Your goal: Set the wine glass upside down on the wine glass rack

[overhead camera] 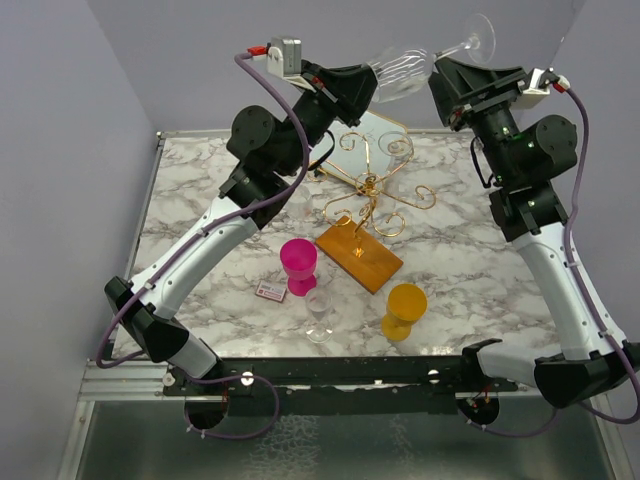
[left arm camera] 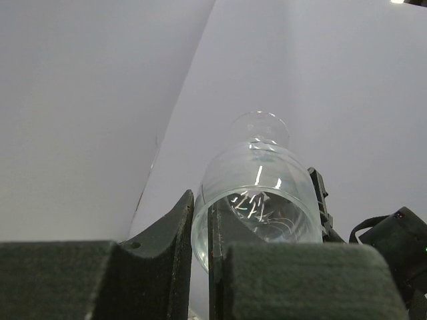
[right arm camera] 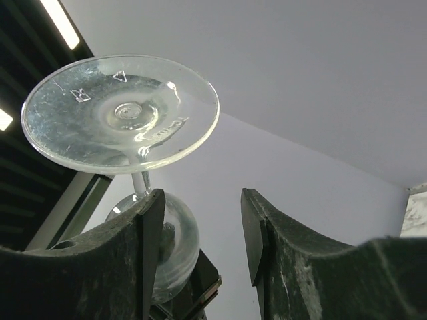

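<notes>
A clear wine glass point(overhead camera: 405, 68) hangs in the air, high above the table, lying almost level with its foot toward the upper right. My left gripper point(overhead camera: 365, 85) is shut on its rim, one finger inside the bowl and one outside, as the left wrist view shows point(left arm camera: 200, 207) with the glass point(left arm camera: 257, 200). My right gripper point(overhead camera: 445, 75) is open beside the stem. In the right wrist view the gripper point(right arm camera: 200, 227) has an empty gap, and the glass foot point(right arm camera: 120, 110) and stem sit just off its left finger. The gold wire wine glass rack point(overhead camera: 375, 190) stands below on its wooden base point(overhead camera: 358, 255).
A pink goblet point(overhead camera: 298, 262), a small clear glass point(overhead camera: 320, 312) and a yellow goblet point(overhead camera: 405, 308) stand in front of the rack. A small card point(overhead camera: 272, 291) lies by the pink goblet. A gold-framed mirror point(overhead camera: 372, 130) lies behind the rack. Grey walls close in left and back.
</notes>
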